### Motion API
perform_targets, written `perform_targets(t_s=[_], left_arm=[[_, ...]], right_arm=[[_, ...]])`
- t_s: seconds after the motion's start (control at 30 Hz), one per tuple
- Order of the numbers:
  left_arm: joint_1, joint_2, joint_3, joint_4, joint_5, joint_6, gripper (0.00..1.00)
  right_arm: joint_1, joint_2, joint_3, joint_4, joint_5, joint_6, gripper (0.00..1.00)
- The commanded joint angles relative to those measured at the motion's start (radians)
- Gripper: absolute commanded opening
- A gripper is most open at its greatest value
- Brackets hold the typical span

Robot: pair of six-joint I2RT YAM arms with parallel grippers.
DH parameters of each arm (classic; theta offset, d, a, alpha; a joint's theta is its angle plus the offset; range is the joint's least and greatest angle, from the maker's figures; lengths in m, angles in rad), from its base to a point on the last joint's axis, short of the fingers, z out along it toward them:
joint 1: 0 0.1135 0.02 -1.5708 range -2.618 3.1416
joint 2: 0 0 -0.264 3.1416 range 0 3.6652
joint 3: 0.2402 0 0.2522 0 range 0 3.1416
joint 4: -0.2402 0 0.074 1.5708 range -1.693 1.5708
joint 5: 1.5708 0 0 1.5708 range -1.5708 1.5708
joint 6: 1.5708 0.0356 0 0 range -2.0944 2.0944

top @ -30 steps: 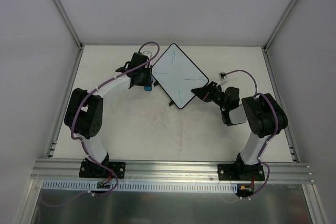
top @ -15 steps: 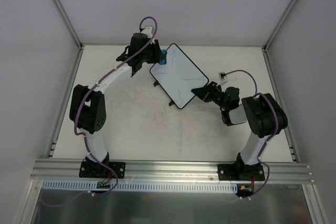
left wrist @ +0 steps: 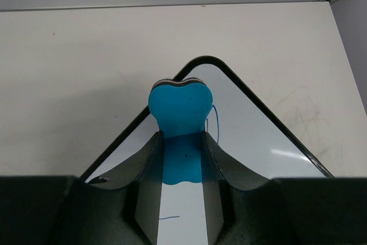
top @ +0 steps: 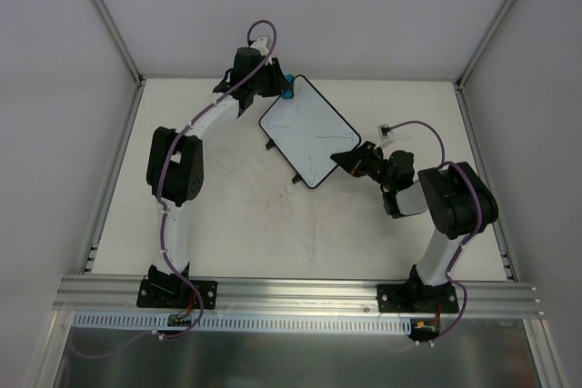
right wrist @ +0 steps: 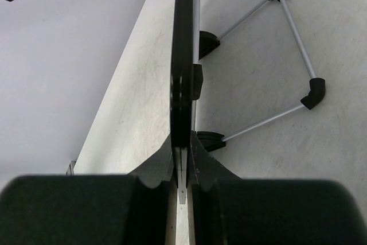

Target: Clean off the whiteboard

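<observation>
Whiteboard (top: 309, 129) at the far middle of the surface (top: 236, 215), turned diamond-wise.
White face, thin black rim, rounded corners, faint blue pen strokes. The left tool (top: 281, 89) pinches a blue eraser (left wrist: 179, 120) over its far corner, and the right tool (top: 350, 155) is clamped on its near-right edge.

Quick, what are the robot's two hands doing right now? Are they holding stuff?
The left hand is closed, holding the blue eraser.
The right hand is closed, gripping the edge of the whiteboard.
</observation>
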Motion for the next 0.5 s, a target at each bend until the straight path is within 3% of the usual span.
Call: perform_targets(t_s=[0.0,0.47], left_arm=[[0.006,0.016,0.081,0.045,0.032,0.001,0.0],[0.003,0.093,0.063,0.088,0.077,-0.016,0.0]], right_arm=[[0.027,-0.019,0.025,0.087,0.001,-0.048,0.0],[0.03,-0.021,0.025,0.08,0.003,-0.054,0.0]])
